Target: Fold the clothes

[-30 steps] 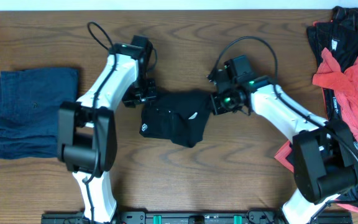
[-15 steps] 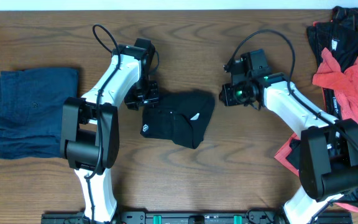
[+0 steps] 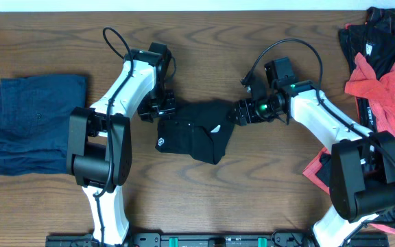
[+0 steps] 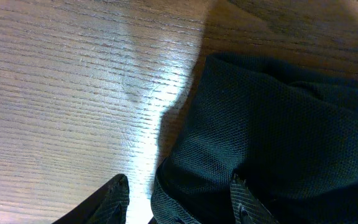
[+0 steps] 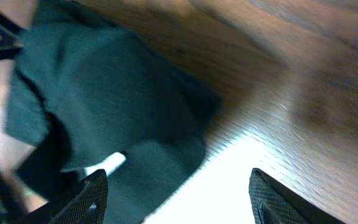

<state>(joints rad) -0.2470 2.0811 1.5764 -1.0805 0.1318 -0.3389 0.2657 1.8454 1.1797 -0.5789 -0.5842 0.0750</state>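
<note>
Black garment [image 3: 194, 134] lay bunched at the middle of the table [image 3: 266, 192]. Left gripper [image 4: 178, 204] stood half open astride its hem, seemingly not pinching it. Right gripper [image 5: 178, 196] gaped wide beside the opposite edge. Coral-and-black clothes [image 3: 382, 82] sat far right.

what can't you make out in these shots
- Left wrist view: only the tips of the left gripper show at the bottom edge, so its grip on the black garment is unclear.
- Overhead: the logo is too small to read.
- Overhead: the red and black pile is cut by the right edge and partly under the right arm.
- Right wrist view: blurred.
</note>
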